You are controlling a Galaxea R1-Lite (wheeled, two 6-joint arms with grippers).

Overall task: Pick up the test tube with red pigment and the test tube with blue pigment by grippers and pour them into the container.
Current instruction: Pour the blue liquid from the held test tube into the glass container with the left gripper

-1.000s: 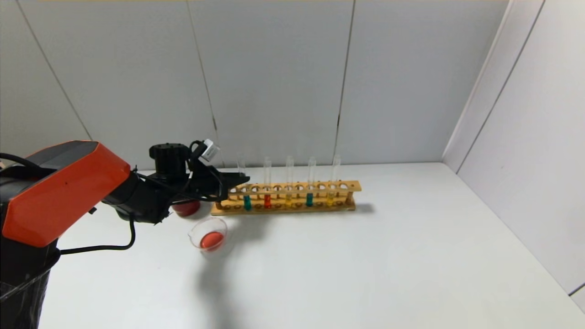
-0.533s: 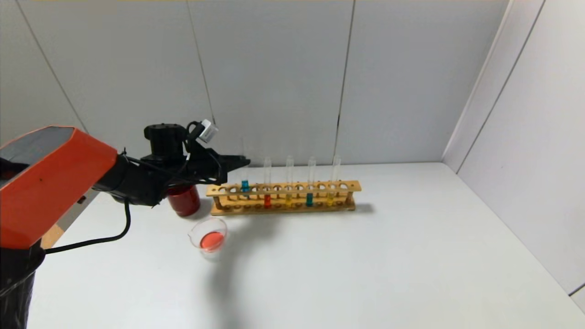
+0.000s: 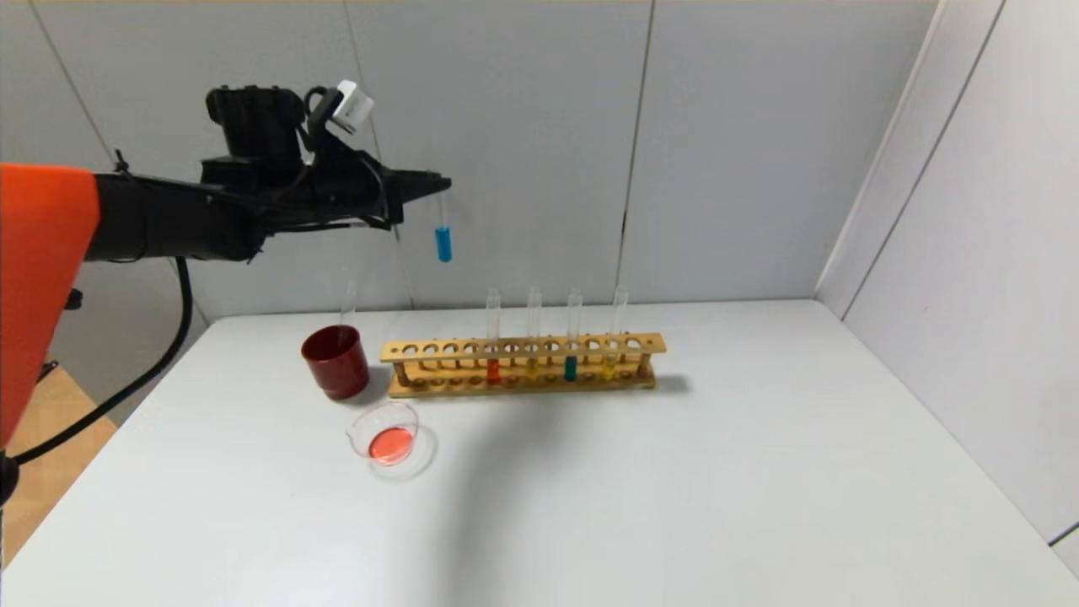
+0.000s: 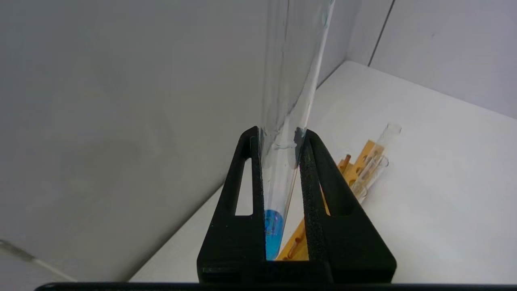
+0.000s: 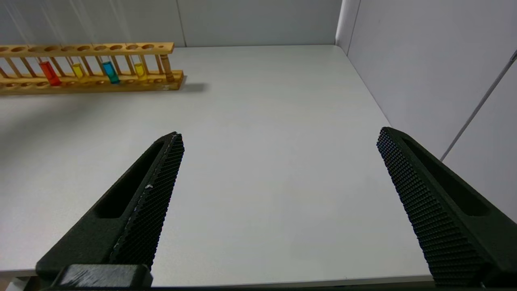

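My left gripper (image 3: 437,187) is shut on the middle of the test tube with blue pigment (image 3: 442,239), which hangs upright high above the left end of the wooden rack (image 3: 523,347). In the left wrist view the tube (image 4: 273,226) is pinched between the gripper's (image 4: 278,135) jaws. The test tube with red pigment (image 3: 493,369) stands in the rack, with a second blue one (image 3: 571,367) further right. The container (image 3: 389,438), a low glass dish holding red liquid, sits in front of the rack's left end. My right gripper (image 5: 280,133) is open and empty above the table's near right.
A dark red cup (image 3: 336,362) with an empty tube (image 3: 348,302) in it stands left of the rack. Two yellow-liquid tubes (image 3: 532,368) (image 3: 609,367) also stand in the rack. Walls close off the table at the back and on the right.
The left gripper has risen, drawing the blue tube out of the rack's left end to well above it. The rest has not moved.
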